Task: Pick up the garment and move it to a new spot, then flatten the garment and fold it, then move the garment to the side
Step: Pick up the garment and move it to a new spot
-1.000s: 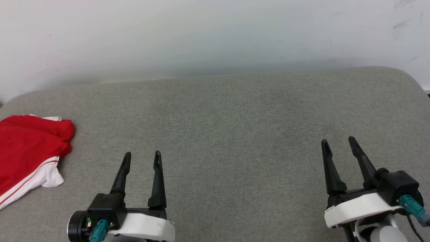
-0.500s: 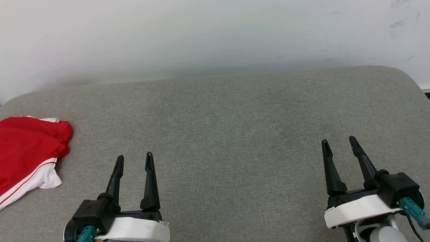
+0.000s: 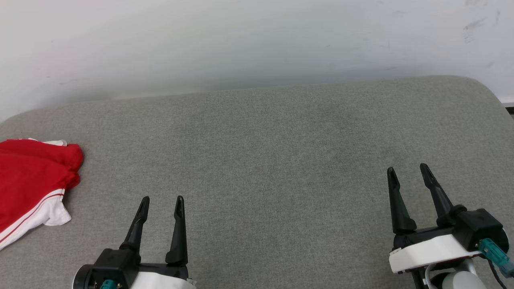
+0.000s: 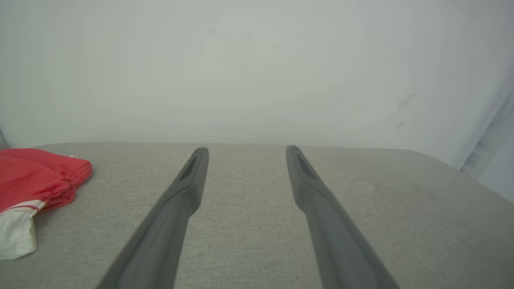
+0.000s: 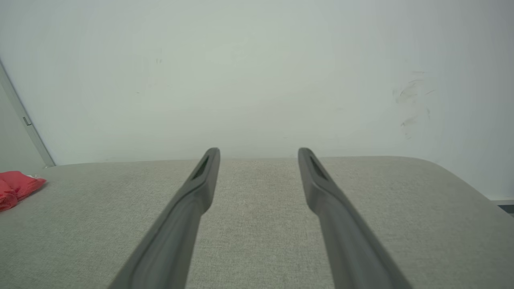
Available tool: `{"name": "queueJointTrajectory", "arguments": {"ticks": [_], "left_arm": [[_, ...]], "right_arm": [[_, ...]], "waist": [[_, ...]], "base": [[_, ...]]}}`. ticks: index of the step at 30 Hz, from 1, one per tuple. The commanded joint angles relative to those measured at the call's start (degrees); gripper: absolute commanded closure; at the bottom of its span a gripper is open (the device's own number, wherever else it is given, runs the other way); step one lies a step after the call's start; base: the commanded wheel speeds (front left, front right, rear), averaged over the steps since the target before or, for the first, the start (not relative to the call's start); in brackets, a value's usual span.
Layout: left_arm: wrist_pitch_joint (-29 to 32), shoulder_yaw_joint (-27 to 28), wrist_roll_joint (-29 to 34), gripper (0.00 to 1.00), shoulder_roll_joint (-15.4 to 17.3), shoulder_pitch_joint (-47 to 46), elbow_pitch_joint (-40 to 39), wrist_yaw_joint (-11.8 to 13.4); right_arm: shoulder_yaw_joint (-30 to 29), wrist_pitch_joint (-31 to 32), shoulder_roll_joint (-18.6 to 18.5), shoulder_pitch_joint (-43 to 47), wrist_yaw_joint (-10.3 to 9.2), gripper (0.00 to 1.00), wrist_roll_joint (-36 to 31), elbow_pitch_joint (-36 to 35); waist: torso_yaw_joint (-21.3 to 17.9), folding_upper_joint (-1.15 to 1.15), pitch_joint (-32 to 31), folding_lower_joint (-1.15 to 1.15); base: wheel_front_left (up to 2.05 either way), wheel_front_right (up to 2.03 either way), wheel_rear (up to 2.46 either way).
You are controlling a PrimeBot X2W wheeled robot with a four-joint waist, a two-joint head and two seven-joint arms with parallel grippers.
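The garment (image 3: 28, 176) is showing soft, thin, matt cloth, creasing loosely. The table (image 3: 261, 160) is wearing a grey woven cover, matt and slightly coarse. The left pincer (image 3: 162, 198) and the right pincer (image 3: 406, 167) are looking like smooth, matt dark plastic. The wall (image 3: 241, 40) is showing smooth matt paint, faintly scuffed.

Grey woven table top lying flat and stretching across the full width, its far corners curving round, white wall (image 3: 241, 40) standing close behind its far edge, faint dark scuffs (image 3: 476, 26) showing high on the right
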Motion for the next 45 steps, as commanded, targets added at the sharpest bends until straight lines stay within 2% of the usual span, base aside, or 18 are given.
{"name": "queueJointTrajectory", "arguments": {"ticks": [1, 11, 17, 23, 29, 36, 45], "left_arm": [[-0.48, 0.01, 0.97, 0.0, -0.08, 0.11, -0.21, -0.18], [-1.45, 0.01, 2.59, 0.0, -0.18, -0.15, 0.01, -0.51], [-1.32, 0.59, 1.87, 0.0, -0.19, -0.9, 0.15, -0.79], [-1.32, 2.04, 2.3, 0.0, -0.18, -0.55, 0.3, -1.42], [-1.32, 4.33, 2.13, 0.0, -0.19, -0.13, 0.73, -2.46], [-1.32, 6.1, 3.37, 0.0, -0.2, 2.05, -0.02, -2.38], [-1.32, 7.84, 3.87, 0.0, -0.2, 3.99, 0.17, -3.61]], "right_arm": [[-0.01, -0.49, 0.04, 0.56, -0.02, 0.0, -0.88, -0.06], [0.87, -1.43, 0.05, 0.76, -0.02, 0.0, -3.54, -0.42], [1.66, -1.34, 0.06, 0.83, -0.02, 0.0, -1.96, -0.1], [2.94, -1.34, 0.06, 1.1, -0.02, 0.0, -1.4, 0.2], [4.17, -1.34, 0.05, 2.29, -0.02, 0.0, -1.14, 0.63], [6.07, -1.34, 0.05, 3.03, -0.02, 0.0, -0.45, 1.23], [8.31, -1.34, 0.05, 4.29, -0.02, 0.0, 1.07, 1.51]], "waist": [[0.0, 0.0, 0.03, 0.0], [0.83, 0.0, 0.74, 0.0], [3.14, 0.0, 1.25, 0.0], [7.23, 0.0, 1.1, 0.0], [12.97, 0.0, -0.1, 0.0], [19.2, 0.0, -2.33, 0.0], [25.1, 0.0, -4.53, 0.0]], "base": [[0.0, 0.0, 0.0], [0.0, 0.0, 0.0], [0.0, 0.0, 0.0], [0.0, 0.0, 0.0], [0.0, 0.0, 0.0], [0.0, 0.0, 0.0], [0.0, 0.0, 0.0]]}}
